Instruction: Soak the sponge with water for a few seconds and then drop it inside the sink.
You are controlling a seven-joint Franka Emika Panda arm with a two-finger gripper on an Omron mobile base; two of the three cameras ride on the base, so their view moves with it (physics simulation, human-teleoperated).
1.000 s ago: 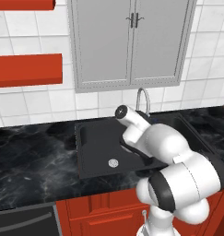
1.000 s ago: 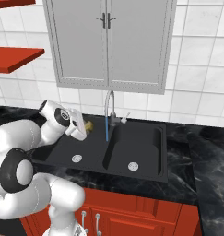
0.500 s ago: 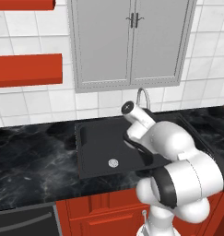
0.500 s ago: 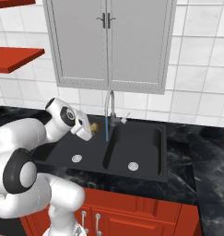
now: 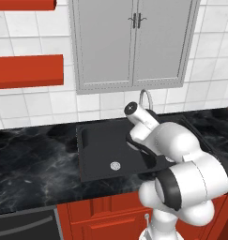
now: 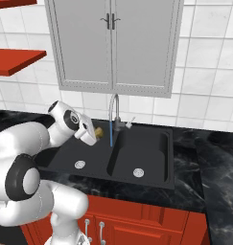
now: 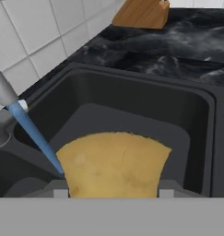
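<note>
A grey double-door wall cabinet [image 6: 112, 45] hangs on the white tiled wall above the sink, with red shelves [image 5: 27, 70] to its left. Below runs the black marble tabletop [image 5: 31, 159] over red base cabinets [image 6: 146, 225]. Set into the tabletop is the matte black double-basin sink [image 6: 168, 158], each basin with a round silver drain; one drain [image 6: 80, 164] lies in the left basin and the other [image 6: 138, 172] in the right. The curved grey faucet [image 6: 115, 112] stands at the back edge between the basins, and a thin blue stream of water [image 6: 111, 134] falls from its spout. The white arm reaches over the left basin, and the gripper [image 6: 92, 134] is closed on the sponge [image 6: 97, 131], holding it above the sink just left of the stream. In the hand view the yellow-tan sponge [image 7: 114, 163] sits pinched between the fingertips, its left edge near the water [image 7: 35, 136]. A wooden block [image 7: 141, 14] rests on the tabletop beyond the far basin.
</note>
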